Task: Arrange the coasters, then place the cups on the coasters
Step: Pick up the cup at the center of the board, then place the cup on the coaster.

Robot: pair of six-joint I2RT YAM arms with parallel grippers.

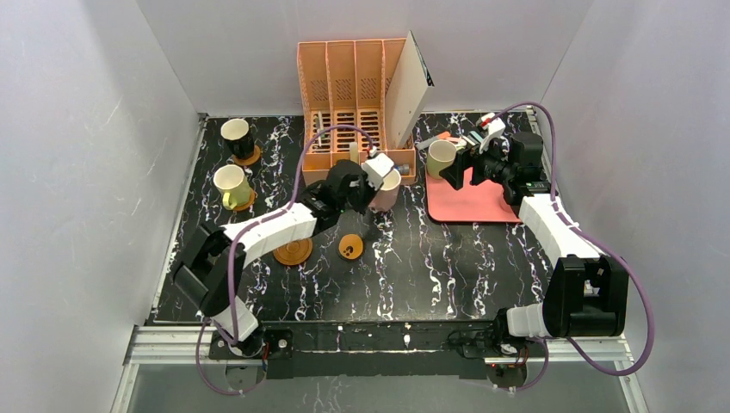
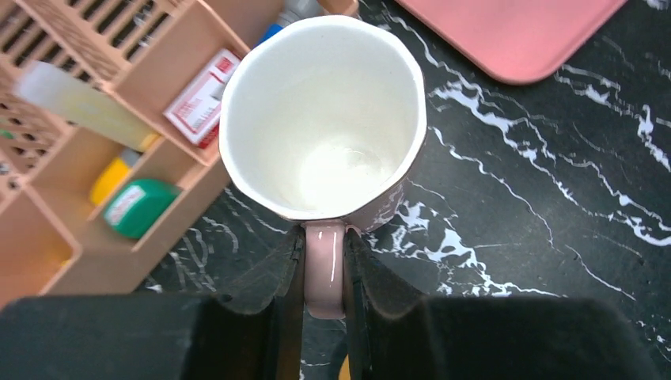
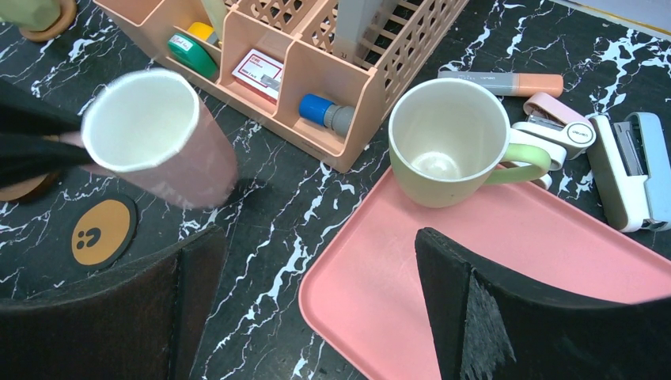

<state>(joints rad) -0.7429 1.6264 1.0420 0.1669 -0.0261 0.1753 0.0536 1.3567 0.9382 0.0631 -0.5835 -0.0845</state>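
Observation:
My left gripper [image 2: 325, 237] is shut on the handle of the pink cup [image 2: 320, 119], which is in front of the peach organizer in the top view [image 1: 386, 191]. The olive green cup [image 3: 447, 142] stands on the corner of the pink tray [image 3: 506, 277]. My right gripper [image 3: 316, 261] is open just in front of it, over the tray edge. The orange coaster with dark marks [image 1: 350, 247] and the ringed wooden coaster [image 1: 293, 251] lie bare mid-table. At the back left, the black cup [image 1: 237, 133] and the yellow cup [image 1: 231, 183] each stand on a coaster.
A peach desk organizer [image 1: 357, 103] with pens and small items stands at the back centre, with a white board [image 1: 411, 86] leaning in it. Staplers and a marker [image 3: 609, 150] lie behind the tray at the back right. White walls close in the table.

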